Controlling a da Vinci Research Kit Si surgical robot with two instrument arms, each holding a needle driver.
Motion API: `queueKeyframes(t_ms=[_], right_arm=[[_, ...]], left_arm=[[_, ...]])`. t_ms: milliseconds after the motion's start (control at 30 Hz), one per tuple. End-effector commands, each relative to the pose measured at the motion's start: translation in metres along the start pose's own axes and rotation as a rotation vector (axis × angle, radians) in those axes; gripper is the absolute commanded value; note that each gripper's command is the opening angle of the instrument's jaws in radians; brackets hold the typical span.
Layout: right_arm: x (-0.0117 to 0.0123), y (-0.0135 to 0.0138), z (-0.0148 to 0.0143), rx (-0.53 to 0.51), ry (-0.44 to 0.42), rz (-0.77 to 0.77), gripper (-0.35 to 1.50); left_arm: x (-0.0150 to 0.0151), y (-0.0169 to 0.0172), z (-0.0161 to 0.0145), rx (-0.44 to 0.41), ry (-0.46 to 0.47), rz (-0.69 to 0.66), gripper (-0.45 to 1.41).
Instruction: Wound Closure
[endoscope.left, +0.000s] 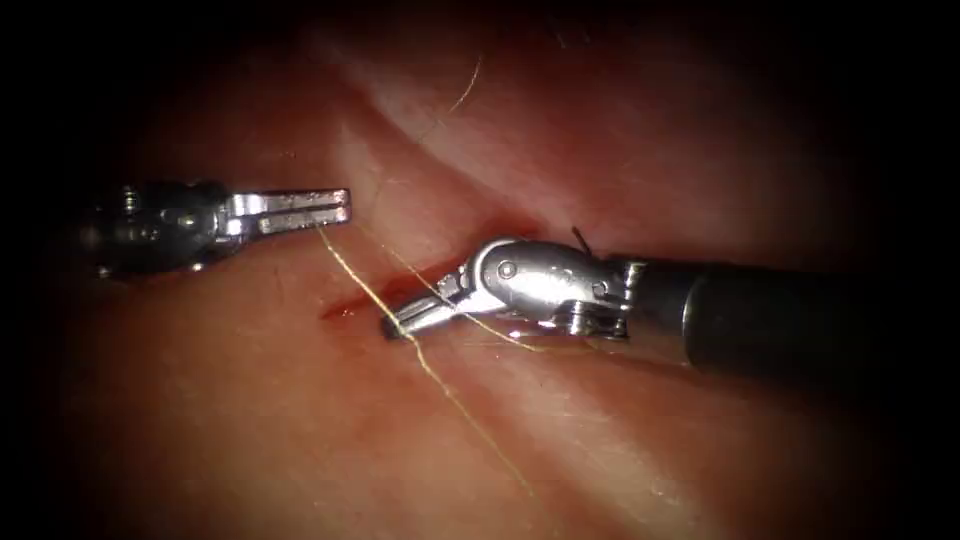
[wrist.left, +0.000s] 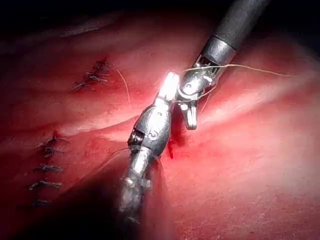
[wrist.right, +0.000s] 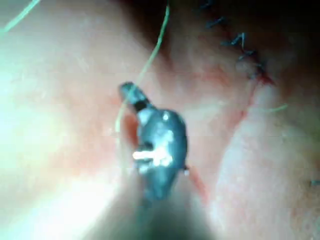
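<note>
Endoscope view: the right tool (endoscope.left: 397, 325) is coming in from the right, its jaws pressed together at the cut (endoscope.left: 345, 308), where red fluid (endoscope.left: 340, 312) is pooling. A dark sliver is showing at the tip; whether that is the needle, cannot tell. The thread (endoscope.left: 430, 368) is crossing over the outside of these jaws; they are not pinching it.

The left tool (endoscope.left: 335, 205) is sitting well to the left of the cut, above the tissue (endoscope.left: 250, 420), jaws lying together with a thin slit between them. The thread is running from just under its tip down past the right tool and on toward the lower right. The left tool is holding it in its closed jaws.

Left wrist view: both tools are meeting over the cut, and rows of dark stitches (wrist.left: 92, 77) are sitting farther off on the tissue.

Right wrist view: the thread is passing over the right tool's tip.
</note>
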Motion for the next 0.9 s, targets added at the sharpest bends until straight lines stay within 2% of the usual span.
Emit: queueKeyframes(t_ms=[33, 400, 700, 900], right_arm=[[0.0, 0.0005, 0.0006, 0.004, 0.006, 0.002, -0.35], [0.0011, -0.0003, -0.0007, -0.013, 0.08, 0.001, -0.35], [0.0031, 0.0011, -0.0033, -0.151, 0.216, 0.038, -0.35], [0.0043, 0.0021, -0.0045, -0.224, 0.258, 0.058, -0.35]], left_arm=[[-0.0013, -0.0001, 0.0004, 0.0, 0.0, 0.005, -0.45], [-0.0071, 0.0, -0.0005, 0.007, -0.021, 0.047, -0.45], [-0.0073, 0.0024, -0.0005, -0.028, -0.046, 0.064, -0.45], [-0.0071, 0.0037, -0.0001, -0.044, -0.051, 0.071, -0.45]])
